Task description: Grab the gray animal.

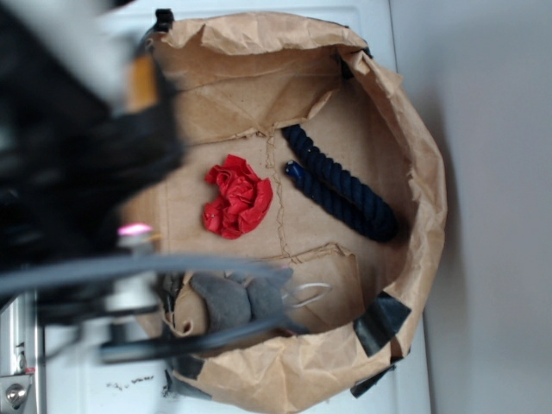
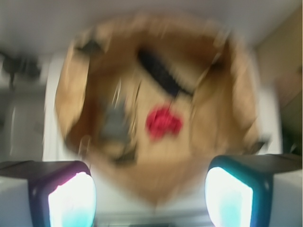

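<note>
jaws spread wide, empty, above the paper bin (image 1: 414,155); gray animal (image 1: 228,297) hugs its crumpled wall.

Crumpled brown paper enclosure (image 1: 427,172) with rolled rim, black tape patches (image 1: 381,321) at corners, red wrinkled cloth wad (image 1: 237,197) near middle of floor, thick dark blue twisted rope (image 1: 338,183) lying diagonally beside it, apart, white surface (image 1: 483,207) around.

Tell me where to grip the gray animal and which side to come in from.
Grip the gray animal across its rounded body, coming straight down from above. It lies low on the floor of the paper-lined bin, close to the crumpled wall, so a sideways approach looks blocked. The gripper looks open wide enough.
</note>
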